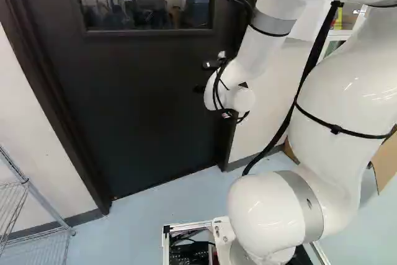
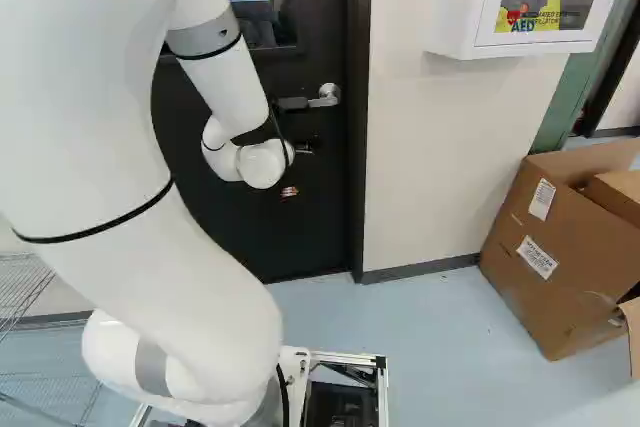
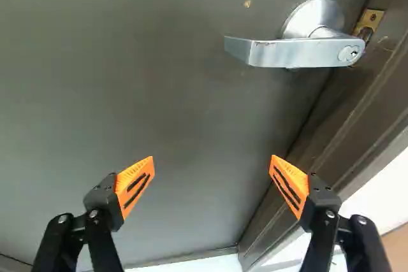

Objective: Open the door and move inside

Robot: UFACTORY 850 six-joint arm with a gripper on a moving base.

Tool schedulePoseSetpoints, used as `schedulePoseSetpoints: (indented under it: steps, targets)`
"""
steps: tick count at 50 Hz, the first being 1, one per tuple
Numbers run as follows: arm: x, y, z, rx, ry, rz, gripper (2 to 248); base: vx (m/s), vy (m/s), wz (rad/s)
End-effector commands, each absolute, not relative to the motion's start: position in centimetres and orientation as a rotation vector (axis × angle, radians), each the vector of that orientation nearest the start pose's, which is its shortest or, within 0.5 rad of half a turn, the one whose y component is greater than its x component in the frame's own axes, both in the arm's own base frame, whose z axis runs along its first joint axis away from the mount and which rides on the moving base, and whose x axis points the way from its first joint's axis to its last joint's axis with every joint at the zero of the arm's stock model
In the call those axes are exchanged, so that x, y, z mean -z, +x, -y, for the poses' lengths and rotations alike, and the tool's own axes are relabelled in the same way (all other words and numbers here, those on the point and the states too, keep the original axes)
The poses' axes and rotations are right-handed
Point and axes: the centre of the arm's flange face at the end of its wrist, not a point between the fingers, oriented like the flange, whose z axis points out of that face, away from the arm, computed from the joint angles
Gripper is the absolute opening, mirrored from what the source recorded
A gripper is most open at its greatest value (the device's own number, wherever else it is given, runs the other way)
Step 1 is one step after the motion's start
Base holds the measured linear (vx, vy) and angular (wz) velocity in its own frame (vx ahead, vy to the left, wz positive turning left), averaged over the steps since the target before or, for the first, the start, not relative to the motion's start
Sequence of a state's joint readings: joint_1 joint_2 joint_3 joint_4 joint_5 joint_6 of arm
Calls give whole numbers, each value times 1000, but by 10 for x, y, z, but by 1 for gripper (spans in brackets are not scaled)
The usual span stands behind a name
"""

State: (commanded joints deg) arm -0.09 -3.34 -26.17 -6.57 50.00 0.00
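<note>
The dark door (image 1: pixel 149 97) with a window stands in its frame, facing the arm. Its silver lever handle (image 2: pixel 326 96) shows beyond the wrist in the right base view. Below that handle, a small orange part of my gripper (image 2: pixel 289 191) peeks out; the white wrist hides most of it. In the wrist view my gripper (image 3: pixel 211 176) is wide open, nothing between its fingers. The lever (image 3: pixel 296 51) lies ahead of the fingers and above them, untouched. A brass plate (image 3: pixel 369 23) shows at the door's edge beside it.
The dark door frame (image 2: pixel 358 117) and a pale wall (image 2: pixel 430 157) stand right of the door. A white AED cabinet (image 2: pixel 455 7) hangs there, with a cardboard box (image 2: pixel 545 247) on the floor. A wire rack (image 1: pixel 28 184) is at the lower left.
</note>
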Motion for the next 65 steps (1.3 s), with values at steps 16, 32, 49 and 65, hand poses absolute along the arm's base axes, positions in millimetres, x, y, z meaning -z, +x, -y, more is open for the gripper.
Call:
schedulePoseSetpoints:
  steps: [16, 32, 49, 65]
  targets:
    - [-392, 412, -7, 1853, -2498, 171, 247, 0, 0, 0]
    - [-394, 418, -6, 1884, -2477, 167, 247, 0, 0, 0]
    - [-394, 434, 1, 1903, -2474, 148, 247, 0, 0, 0]
    - [-394, 453, 9, 1917, -2478, 128, 247, 0, 0, 0]
